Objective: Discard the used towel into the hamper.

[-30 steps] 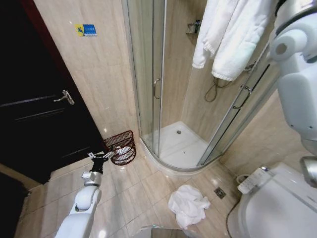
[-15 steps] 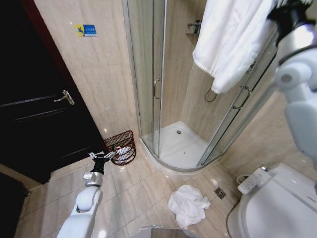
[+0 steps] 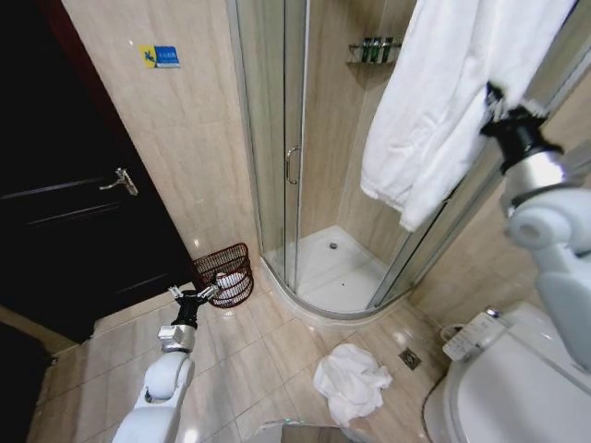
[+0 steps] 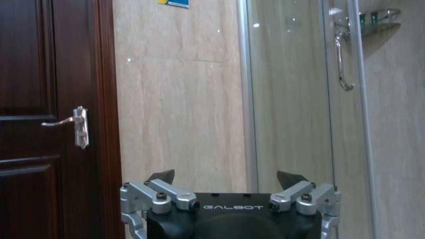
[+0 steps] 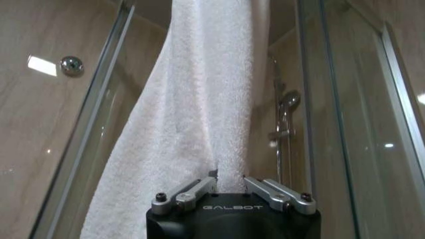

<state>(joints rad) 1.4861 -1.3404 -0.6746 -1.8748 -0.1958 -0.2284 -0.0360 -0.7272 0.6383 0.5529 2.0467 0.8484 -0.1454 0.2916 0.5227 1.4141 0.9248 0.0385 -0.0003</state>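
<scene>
Right claw (image 5: 229, 180) pinches hanging towel (image 5: 192, 99); hamper (image 3: 226, 273) by left claw.

Bright, even indoor light, warm on beige tiles. Glare spots on floor tiles (image 3: 189, 434) near bottom edge & small highlights on shower glass (image 4: 285, 99). Door (image 3: 65, 212) side very dark, little detail. Head view bends lines at edges, wide-angle. Wrist views slightly soft; shadows faint.
</scene>
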